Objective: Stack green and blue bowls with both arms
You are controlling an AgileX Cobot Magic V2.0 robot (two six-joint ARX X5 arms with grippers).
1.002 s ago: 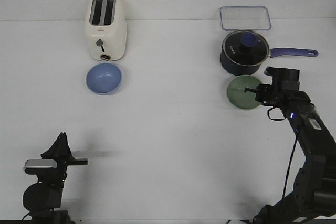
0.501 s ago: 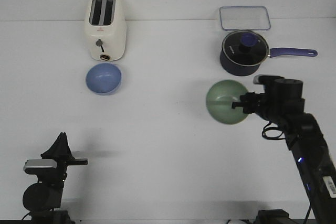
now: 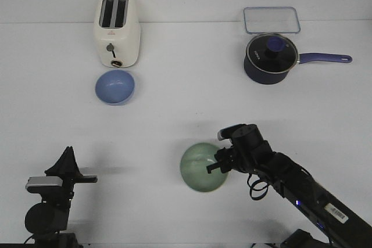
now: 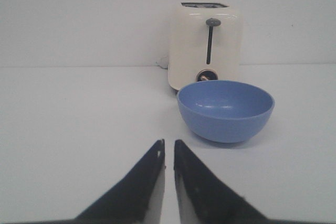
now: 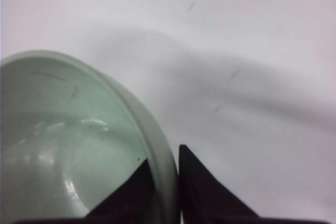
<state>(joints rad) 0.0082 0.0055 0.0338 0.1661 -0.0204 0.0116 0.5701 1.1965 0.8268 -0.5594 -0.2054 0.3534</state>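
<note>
The blue bowl sits on the table just in front of the toaster; it also shows in the left wrist view. My left gripper rests at the near left, far from the bowl, its fingers nearly together and empty. My right gripper is shut on the rim of the green bowl, one finger inside and one outside. It holds the bowl near the front middle of the table. The bowl's pale green inside fills much of the right wrist view.
A cream toaster stands at the back left. A dark navy saucepan with a glass lid and a long handle stands at the back right. A clear plastic container lies behind it.
My right arm has carried the green bowl from beside the saucepan leftward and toward the front middle of the table. The left arm and the blue bowl have not moved.
</note>
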